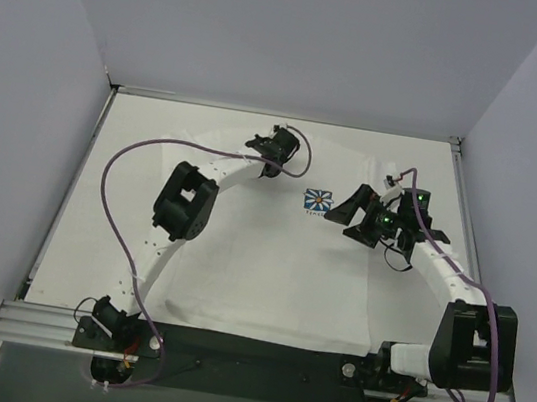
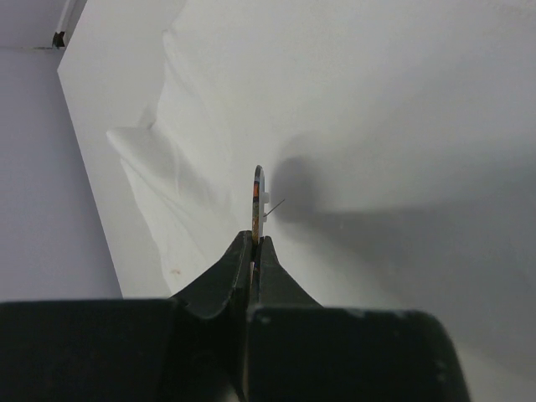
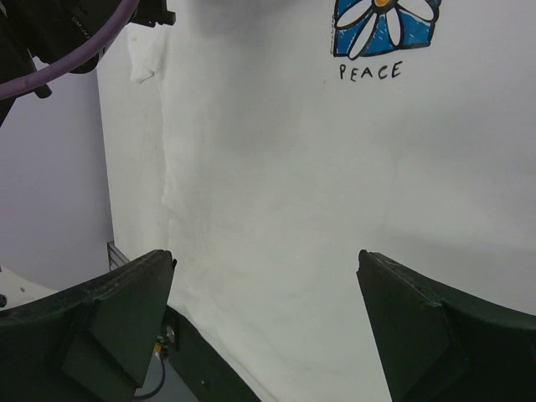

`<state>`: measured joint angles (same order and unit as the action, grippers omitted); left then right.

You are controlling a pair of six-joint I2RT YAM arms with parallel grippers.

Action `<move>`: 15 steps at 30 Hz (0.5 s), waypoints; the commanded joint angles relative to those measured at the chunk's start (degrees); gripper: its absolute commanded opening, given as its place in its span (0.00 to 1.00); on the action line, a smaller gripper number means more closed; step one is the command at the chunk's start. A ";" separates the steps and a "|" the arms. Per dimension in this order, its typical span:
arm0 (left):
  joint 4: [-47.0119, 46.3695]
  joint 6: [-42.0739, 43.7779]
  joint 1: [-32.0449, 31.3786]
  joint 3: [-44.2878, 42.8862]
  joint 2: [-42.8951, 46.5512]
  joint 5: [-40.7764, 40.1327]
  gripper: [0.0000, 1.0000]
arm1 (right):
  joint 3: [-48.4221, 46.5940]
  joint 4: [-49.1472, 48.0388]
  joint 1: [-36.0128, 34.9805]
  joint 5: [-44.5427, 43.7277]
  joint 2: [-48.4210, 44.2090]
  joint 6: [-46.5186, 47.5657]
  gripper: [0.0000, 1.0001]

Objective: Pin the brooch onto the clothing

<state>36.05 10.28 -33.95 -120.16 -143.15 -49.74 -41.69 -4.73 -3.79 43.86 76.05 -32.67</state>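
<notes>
Pale lavender walls [image 1: 34, 75] enclose a white table [image 1: 121, 139], seen from above, with the white T-shirt [image 1: 269, 262] spread flat across it and its blue flower print [image 1: 318, 201] near the middle. The left gripper [image 1: 260, 143] hangs over the far part of the shirt, and the right gripper [image 1: 352, 219] sits just right of the print. From the left wrist, the black fingers [image 2: 226, 276] are clenched on the brooch [image 2: 259, 197], which stands edge-on above folded cloth with a thin pin [image 2: 275, 206] poking out to the right. From the right wrist, the two fingers [image 3: 126, 310] are spread wide and hold nothing, plain shirt fabric lies between them, the print with the word PEACE [image 3: 369, 72] sits beyond, and a purple cable [image 3: 75, 50] crosses the upper left corner.
</notes>
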 commanded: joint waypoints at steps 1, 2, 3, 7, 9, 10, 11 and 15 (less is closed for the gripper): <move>1.92 0.70 -0.85 -2.80 -0.19 -4.40 0.00 | -1.81 1.74 0.10 0.26 0.32 0.67 0.98; 2.18 0.62 -0.94 -2.89 -0.55 -4.67 0.00 | -1.81 1.66 0.01 0.53 0.41 0.59 0.98; 2.18 0.61 -1.11 -2.89 -0.81 -4.93 0.00 | -1.90 1.57 0.01 0.88 0.50 0.41 0.98; 4.11 -0.70 -1.99 -3.85 -2.30 -5.28 0.00 | -1.73 1.39 -0.07 1.32 0.50 0.32 0.98; 5.07 -0.79 -2.60 -4.47 -3.09 -5.72 0.00 | -1.55 0.61 -0.07 2.02 0.33 0.23 0.98; 5.43 -0.70 -3.13 -4.99 -3.88 -6.77 0.00 | -1.20 -0.27 0.01 3.42 0.33 -0.29 0.98; 5.61 -0.88 -3.40 -5.26 -4.15 -7.13 0.00 | -0.76 -0.89 0.01 3.86 0.24 -0.73 0.98; 8.32 -2.28 -4.28 -7.01 -5.82 -7.22 0.00 | 0.12 -2.56 -0.08 5.01 -0.37 -1.52 0.98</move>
<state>40.45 9.78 -37.17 -123.59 -147.02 -54.76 -41.69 -4.99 -3.79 45.91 76.47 -33.12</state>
